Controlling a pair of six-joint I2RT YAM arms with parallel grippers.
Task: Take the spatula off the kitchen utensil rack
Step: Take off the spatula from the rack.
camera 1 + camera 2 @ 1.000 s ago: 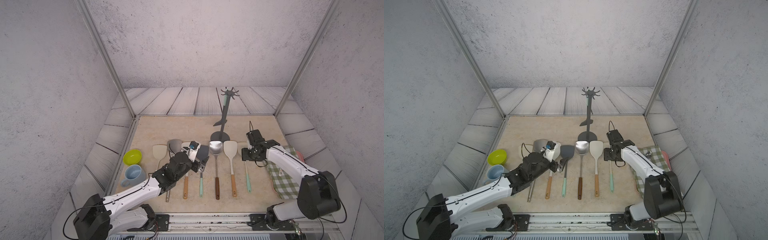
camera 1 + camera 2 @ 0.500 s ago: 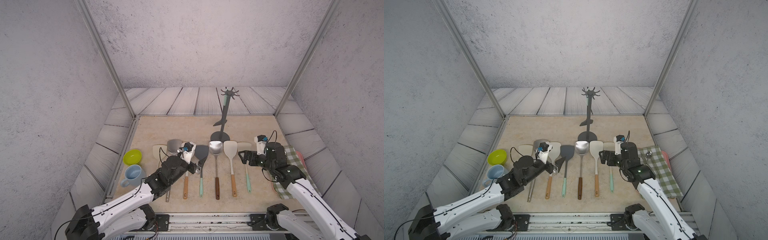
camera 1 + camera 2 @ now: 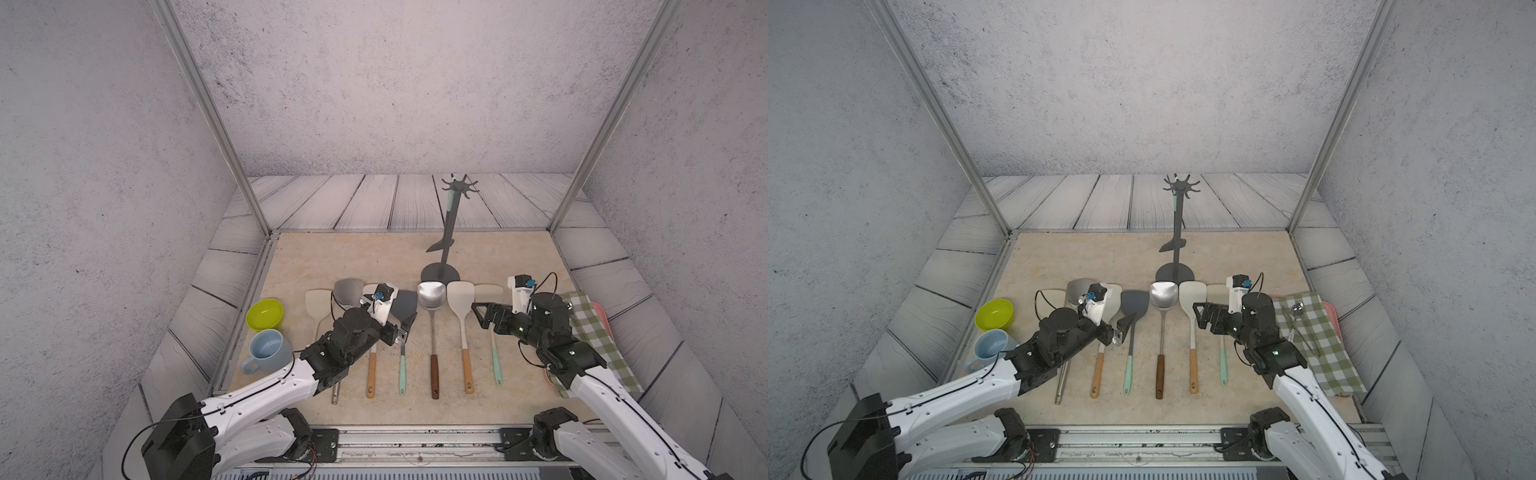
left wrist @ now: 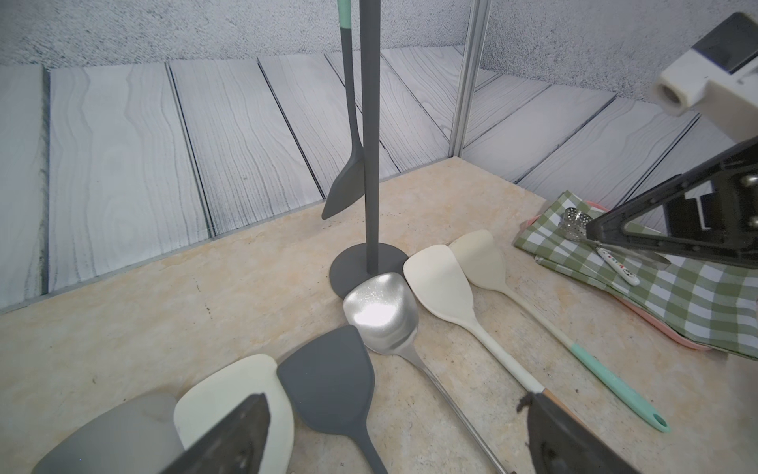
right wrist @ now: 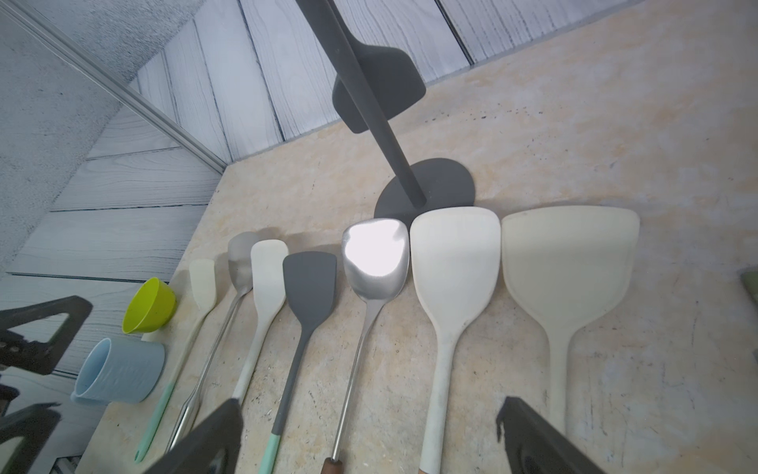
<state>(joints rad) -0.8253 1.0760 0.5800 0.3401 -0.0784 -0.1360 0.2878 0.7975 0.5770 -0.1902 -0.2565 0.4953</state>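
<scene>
Left fingers (image 4: pixel 229 435) and right fingers (image 5: pixel 537 441) spread, empty (spatula (image 3: pixel 438 248) hangs on the kitchen utensil rack (image 3: pixel 440 275)).

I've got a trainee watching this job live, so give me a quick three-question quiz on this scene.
1. True or false: the kitchen utensil rack is bare.
2. The grey spatula hanging on the rack has a handle end that is: A) wooden, B) mint, C) steel?
3. Fill in: the left gripper and the right gripper are both ____.
Key: 1 false; 2 B; 3 open.
</scene>
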